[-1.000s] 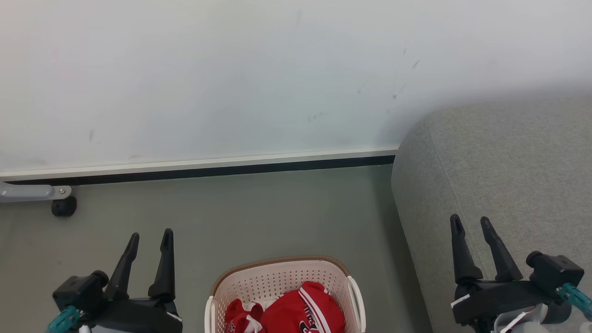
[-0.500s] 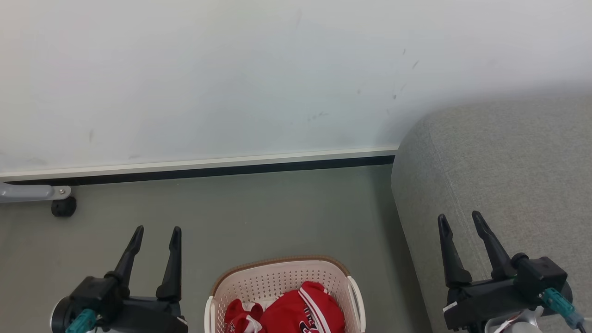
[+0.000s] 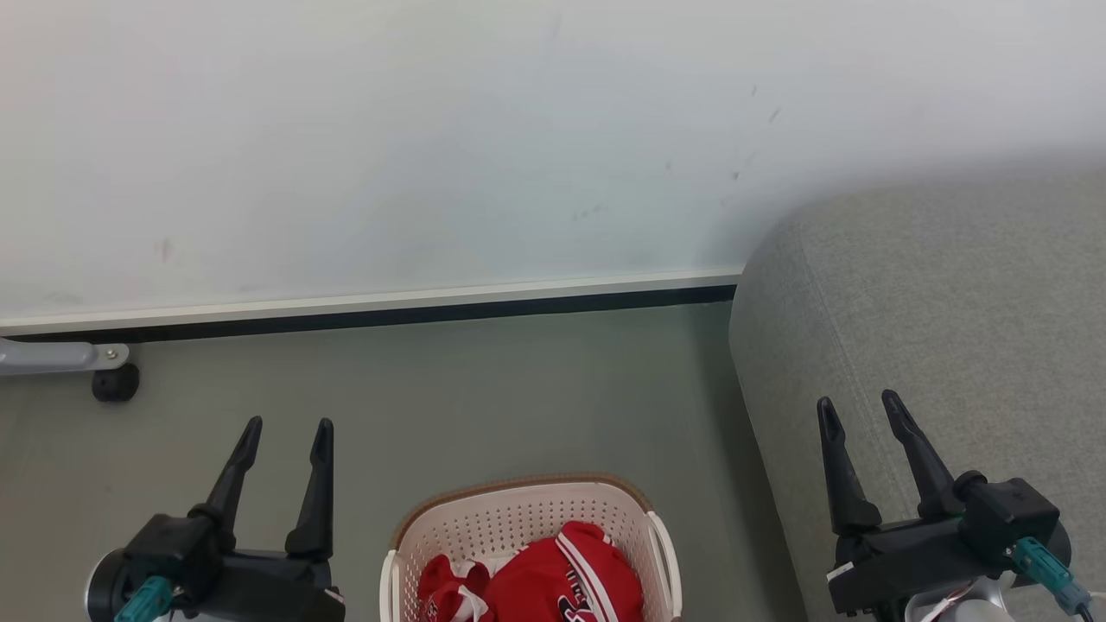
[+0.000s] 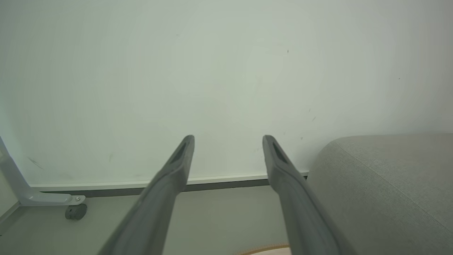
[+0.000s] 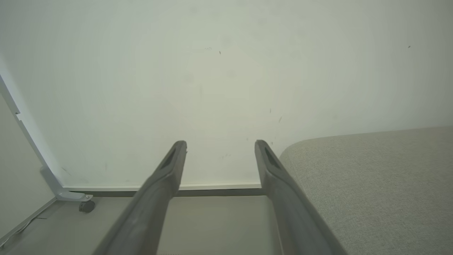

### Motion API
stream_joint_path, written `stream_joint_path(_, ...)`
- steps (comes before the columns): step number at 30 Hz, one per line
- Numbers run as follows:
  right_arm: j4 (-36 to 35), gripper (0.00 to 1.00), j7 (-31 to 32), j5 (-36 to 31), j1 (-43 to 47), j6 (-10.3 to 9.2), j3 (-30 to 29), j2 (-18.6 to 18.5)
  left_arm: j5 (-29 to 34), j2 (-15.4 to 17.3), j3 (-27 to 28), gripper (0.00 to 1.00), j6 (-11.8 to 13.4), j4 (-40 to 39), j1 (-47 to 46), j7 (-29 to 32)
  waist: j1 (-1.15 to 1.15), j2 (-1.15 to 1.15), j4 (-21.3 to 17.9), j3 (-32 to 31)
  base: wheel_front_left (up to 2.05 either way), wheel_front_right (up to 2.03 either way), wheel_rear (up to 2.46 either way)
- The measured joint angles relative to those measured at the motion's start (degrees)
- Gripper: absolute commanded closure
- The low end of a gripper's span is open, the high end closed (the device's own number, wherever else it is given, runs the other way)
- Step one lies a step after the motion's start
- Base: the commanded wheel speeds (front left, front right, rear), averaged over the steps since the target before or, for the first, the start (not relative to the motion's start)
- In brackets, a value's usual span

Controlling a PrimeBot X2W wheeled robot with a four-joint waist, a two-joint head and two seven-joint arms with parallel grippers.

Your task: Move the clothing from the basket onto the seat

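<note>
The left gripper [image 3: 289, 423] is held over the grey floor [image 3: 484, 389] with its two dark fingers spread and empty, tips pointed toward the white wall [image 3: 432, 130]. The right gripper [image 3: 857, 399] is posed alike, spread and empty, over the rounded edge of the seat [image 3: 968, 302]. Between the two grippers, behind their fingertips, the basket [image 3: 518, 485] is set on the floor with the red clothing [image 3: 553, 579] piled inside, touched by neither.

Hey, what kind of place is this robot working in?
Likely a living-room corner, perhaps a mock-up: a grey upholstered seat, a laundry basket of red clothing on a smooth floor, and a plain white wall with a baseboard.
</note>
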Motion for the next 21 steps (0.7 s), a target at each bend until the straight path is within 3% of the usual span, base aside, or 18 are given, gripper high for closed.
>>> stream_joint_path(21,-2.41,0.00,-0.25,-0.02,-0.85,0.07,-1.52,1.72,-0.01,-0.09,1.72,0.00,-1.30,-2.26,0.16,-0.01,0.00,0.00,-3.65,6.02,0.00,0.00,0.00)
